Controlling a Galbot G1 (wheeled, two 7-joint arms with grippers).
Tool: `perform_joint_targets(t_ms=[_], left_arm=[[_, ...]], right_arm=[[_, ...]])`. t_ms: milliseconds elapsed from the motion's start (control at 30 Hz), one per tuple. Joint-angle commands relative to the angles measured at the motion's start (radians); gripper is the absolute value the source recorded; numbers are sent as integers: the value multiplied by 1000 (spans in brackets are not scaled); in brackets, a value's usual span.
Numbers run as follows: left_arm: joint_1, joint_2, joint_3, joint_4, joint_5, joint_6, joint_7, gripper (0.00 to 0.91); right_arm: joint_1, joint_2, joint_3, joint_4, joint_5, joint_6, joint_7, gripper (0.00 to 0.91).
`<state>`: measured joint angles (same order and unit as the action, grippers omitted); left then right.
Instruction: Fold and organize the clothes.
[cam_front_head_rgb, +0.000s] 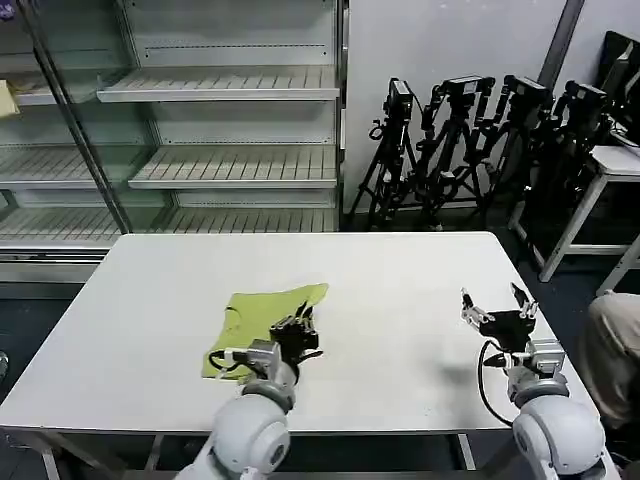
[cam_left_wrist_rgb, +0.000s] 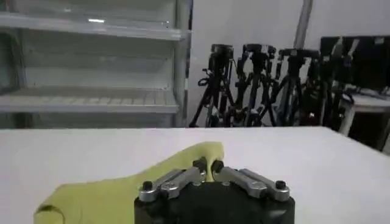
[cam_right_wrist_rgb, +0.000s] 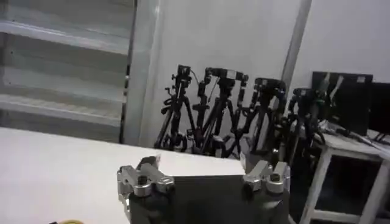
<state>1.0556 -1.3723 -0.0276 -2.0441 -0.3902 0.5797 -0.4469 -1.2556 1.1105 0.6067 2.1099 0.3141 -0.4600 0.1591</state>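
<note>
The clothes are one lime yellow-green shirt (cam_front_head_rgb: 260, 318), lying loosely on the white table (cam_front_head_rgb: 400, 290), left of centre near the front. My left gripper (cam_front_head_rgb: 300, 322) sits at the shirt's right edge, shut on a fold of the green cloth (cam_left_wrist_rgb: 183, 164) that rises between its fingertips (cam_left_wrist_rgb: 199, 165). My right gripper (cam_front_head_rgb: 497, 304) hovers over bare tabletop at the right front, open, with nothing between its fingers (cam_right_wrist_rgb: 141, 176).
Empty white shelving (cam_front_head_rgb: 220, 130) stands behind the table on the left. Several black tripods (cam_front_head_rgb: 470, 140) lean against the back wall at the right, next to a small white side table (cam_front_head_rgb: 610, 165). A person's clothed leg (cam_front_head_rgb: 612, 340) shows at the right edge.
</note>
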Motion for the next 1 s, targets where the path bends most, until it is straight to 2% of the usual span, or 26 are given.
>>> perform_joint_targets(t_ms=[33,267,367,500,600,800,933,1000], left_arm=[[-70,-208,61,100,-56,-2,-117,907],[-86,-184,59,69,-92,-3,-75,907],[-74,-148,69,21,-88,-3,-35,907],[-45,-59,30,-53,-37,-8,32,907],[-29,9,-91,-57,36,-87,147,907],[68,171,-477,62,181,-358,512,907],[112,214,-644,136,149,-416,592,907],[126,218,-685,159,143,-433,606,907]], right_arm=[[77,-54,16,-61,42,-7,-59,907],[57,-42,26,-51,39,0,-63,907],[57,-37,29,-51,39,2,-62,907],[70,-19,18,-58,32,25,-70,907],[88,9,-8,-69,1,53,-73,907],[116,58,-79,-94,-60,121,-75,907],[150,93,-138,-107,-107,48,-76,907],[169,110,-173,-133,-103,79,-79,907]])
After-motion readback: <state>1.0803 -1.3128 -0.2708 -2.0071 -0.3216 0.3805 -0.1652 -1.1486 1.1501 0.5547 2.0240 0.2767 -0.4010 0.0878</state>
